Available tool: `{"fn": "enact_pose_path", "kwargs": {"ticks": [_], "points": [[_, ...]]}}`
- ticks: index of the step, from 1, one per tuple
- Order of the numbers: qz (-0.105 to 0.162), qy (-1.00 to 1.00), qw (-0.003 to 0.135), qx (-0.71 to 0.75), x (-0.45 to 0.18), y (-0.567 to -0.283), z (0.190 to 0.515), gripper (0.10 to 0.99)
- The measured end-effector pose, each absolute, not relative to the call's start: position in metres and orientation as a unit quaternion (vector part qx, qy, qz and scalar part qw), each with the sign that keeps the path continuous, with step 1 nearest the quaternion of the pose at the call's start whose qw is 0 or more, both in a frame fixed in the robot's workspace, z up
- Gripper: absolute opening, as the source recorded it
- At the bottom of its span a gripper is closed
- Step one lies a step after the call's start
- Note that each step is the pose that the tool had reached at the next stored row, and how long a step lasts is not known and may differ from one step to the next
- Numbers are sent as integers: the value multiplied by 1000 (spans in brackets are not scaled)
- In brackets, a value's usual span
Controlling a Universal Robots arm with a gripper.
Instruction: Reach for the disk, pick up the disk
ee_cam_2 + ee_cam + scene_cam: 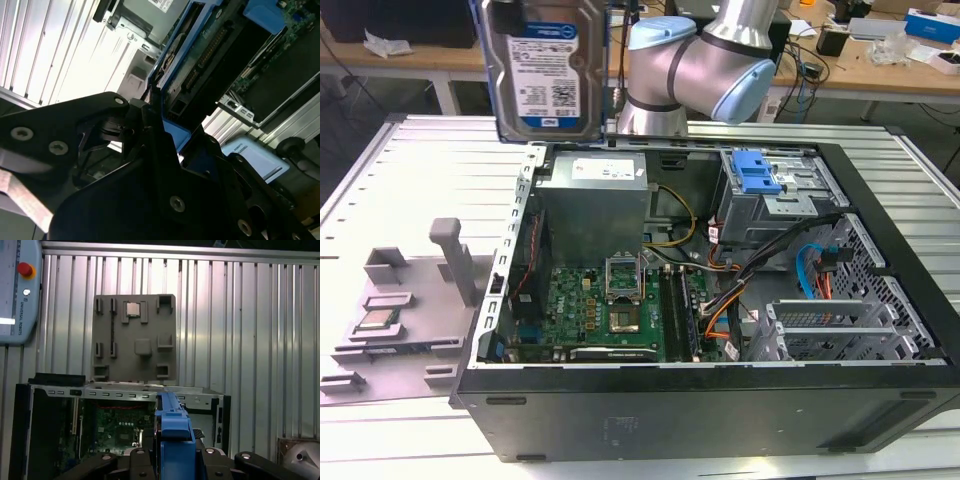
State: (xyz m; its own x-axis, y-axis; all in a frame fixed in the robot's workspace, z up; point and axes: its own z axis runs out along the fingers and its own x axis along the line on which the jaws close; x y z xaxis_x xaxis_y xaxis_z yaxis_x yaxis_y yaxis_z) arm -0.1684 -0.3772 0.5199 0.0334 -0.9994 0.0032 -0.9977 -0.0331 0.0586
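The disk, a silver hard drive with a blue-and-white label, hangs upright in the air above the back left corner of the open computer case. In both wrist views my gripper is shut on it. Black fingers press on either side of the blue bracket along the disk's edge. The second wrist view shows the disk edge-on, with its connector side and blue bracket rising out of my gripper. The arm stands behind the case.
The case lies open on a slatted metal table, showing the motherboard, cables and a drive cage with a blue latch. A grey fixture plate with a small CPU chip lies to the exterior view's left of the case. A pendant rests on the table.
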Motion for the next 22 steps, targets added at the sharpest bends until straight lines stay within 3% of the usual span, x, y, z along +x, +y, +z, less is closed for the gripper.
{"fn": "enact_pose_path", "kwargs": {"ticks": [22], "points": [[-20,-695,23,718,-68,-377,520,365]]}}
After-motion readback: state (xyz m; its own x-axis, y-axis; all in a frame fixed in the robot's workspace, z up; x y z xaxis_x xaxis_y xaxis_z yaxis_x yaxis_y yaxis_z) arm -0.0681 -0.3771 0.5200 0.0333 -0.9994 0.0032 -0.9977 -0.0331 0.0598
